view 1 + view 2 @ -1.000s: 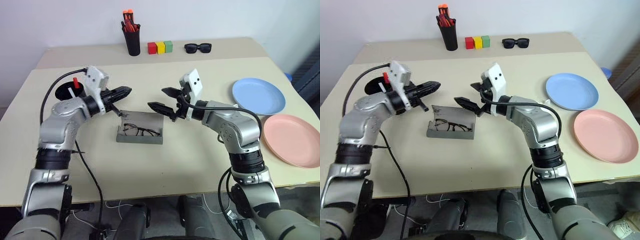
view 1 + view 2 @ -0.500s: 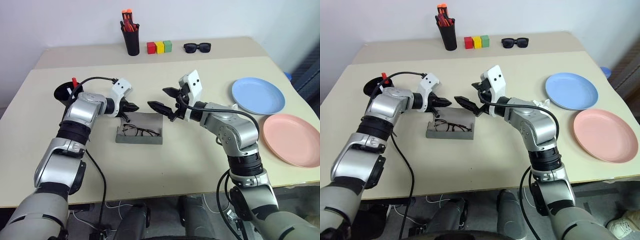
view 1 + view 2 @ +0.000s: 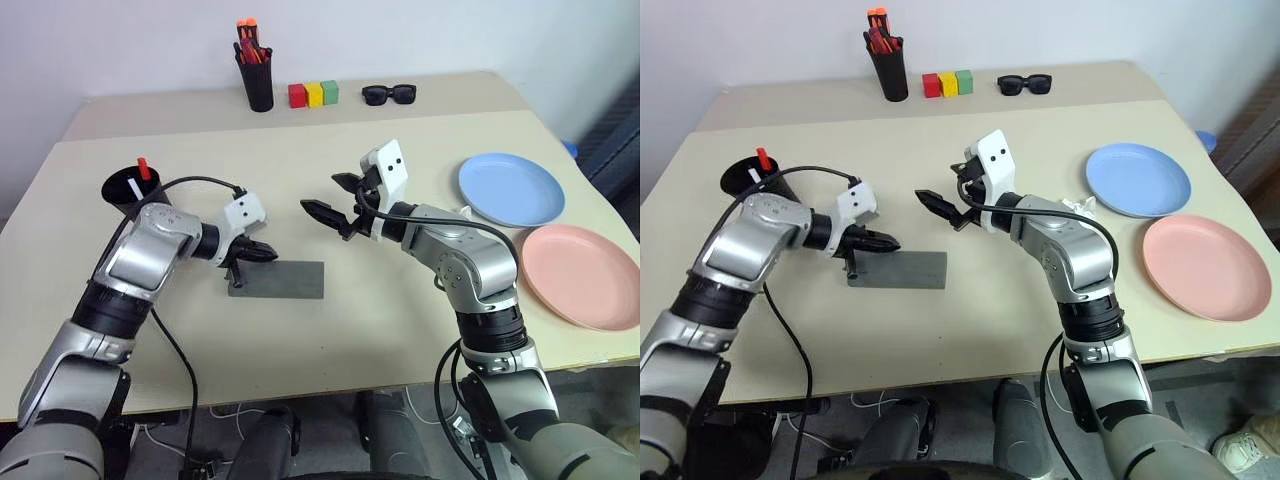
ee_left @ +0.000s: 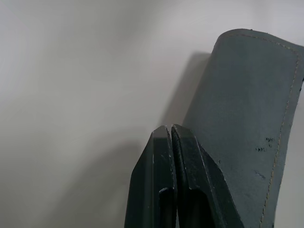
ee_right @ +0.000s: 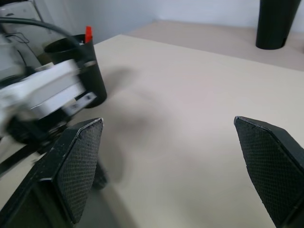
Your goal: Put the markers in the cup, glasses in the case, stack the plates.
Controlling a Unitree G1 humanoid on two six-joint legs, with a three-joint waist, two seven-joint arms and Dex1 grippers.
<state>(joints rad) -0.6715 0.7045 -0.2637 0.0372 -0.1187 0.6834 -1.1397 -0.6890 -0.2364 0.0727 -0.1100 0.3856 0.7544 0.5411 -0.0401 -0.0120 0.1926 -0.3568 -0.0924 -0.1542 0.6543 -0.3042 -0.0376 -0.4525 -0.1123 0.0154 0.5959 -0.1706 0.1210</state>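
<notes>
One flat case (image 3: pixel 277 279), lengthwise left-right

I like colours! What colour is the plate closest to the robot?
Salmon pink plate, seen best in the left eye view.

Two plates: one light blue (image 3: pixel 512 190), one salmon pink (image 3: pixel 583 277). Two black cups: wide one (image 3: pixel 128 189) with two markers (image 3: pixel 142 172), narrow one (image 3: pixel 258 86) with a bunch of red-orange pens (image 3: pixel 248 39). Three blocks: red (image 3: pixel 297 96), yellow (image 3: pixel 314 95), green (image 3: pixel 329 92). One grey case (image 3: pixel 277 280), lid down. One pair of black sunglasses (image 3: pixel 388 95).
</notes>
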